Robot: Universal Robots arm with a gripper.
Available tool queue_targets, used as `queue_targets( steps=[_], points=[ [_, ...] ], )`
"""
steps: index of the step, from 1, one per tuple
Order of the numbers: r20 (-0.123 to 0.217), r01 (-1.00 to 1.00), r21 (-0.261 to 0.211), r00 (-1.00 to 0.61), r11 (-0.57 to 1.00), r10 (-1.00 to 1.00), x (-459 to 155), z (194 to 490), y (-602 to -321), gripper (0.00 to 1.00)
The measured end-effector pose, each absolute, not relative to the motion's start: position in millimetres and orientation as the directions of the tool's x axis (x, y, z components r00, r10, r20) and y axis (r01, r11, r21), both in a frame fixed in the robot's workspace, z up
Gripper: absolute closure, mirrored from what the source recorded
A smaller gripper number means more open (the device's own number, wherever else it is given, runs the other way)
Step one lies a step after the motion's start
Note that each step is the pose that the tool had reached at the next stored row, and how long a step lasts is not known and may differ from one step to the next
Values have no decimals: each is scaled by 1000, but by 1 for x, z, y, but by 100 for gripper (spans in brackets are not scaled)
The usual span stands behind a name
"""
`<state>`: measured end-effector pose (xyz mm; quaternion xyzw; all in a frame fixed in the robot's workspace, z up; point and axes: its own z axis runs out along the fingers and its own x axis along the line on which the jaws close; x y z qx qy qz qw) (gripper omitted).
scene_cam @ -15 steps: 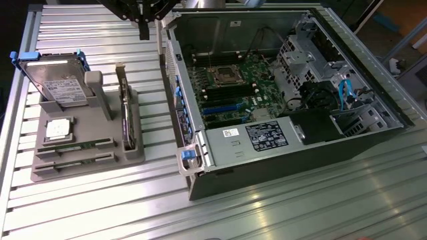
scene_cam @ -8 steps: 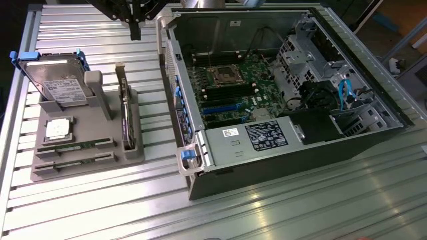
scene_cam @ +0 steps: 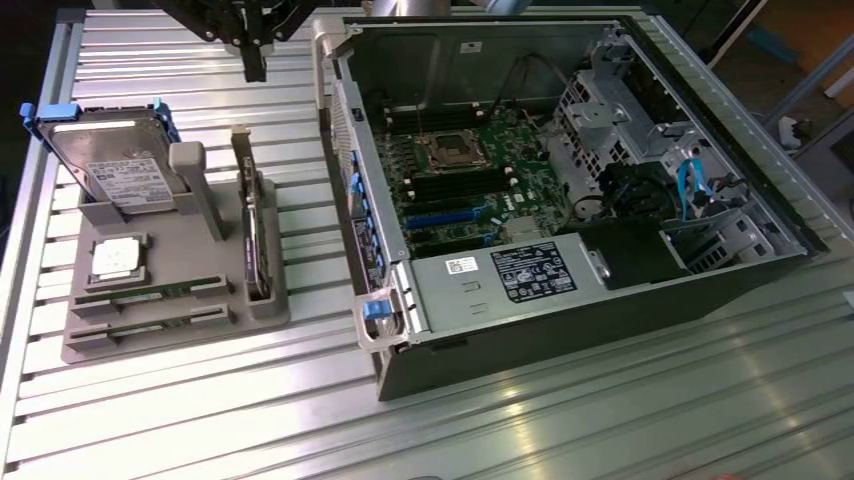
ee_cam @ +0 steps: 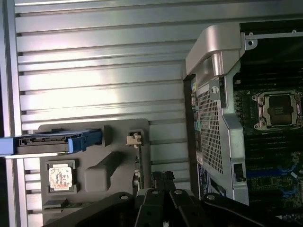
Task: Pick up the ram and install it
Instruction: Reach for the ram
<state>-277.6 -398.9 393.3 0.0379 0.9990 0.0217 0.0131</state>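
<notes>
— What is the gripper (scene_cam: 254, 72) doing?
— It is hanging with its fingers pressed together, gripping nothing, over the ribbed table (scene_cam: 561, 420) near the upright expansion card (scene_cam: 250, 225).
— And the ram (scene_cam: 150, 293)?
— It is standing on its long edge in a slot of the grey holder (scene_cam: 174, 345), at the end away from the gripper, beside the processor chip (scene_cam: 118, 258). The open computer case (scene_cam: 534, 330) is sitting on the exterior view's right.

A robotics workshop: slotted aluminium surface (scene_cam: 601, 420), open computer case (scene_cam: 561, 335) at three o'clock, grey parts holder (scene_cam: 174, 345) at nine.
</notes>
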Motion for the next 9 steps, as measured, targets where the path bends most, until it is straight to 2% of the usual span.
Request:
queue_targets(
  steps=[9],
  points=[
    [-25,75,44,-997,996,76,-297,393,-399,89]
  ],
)
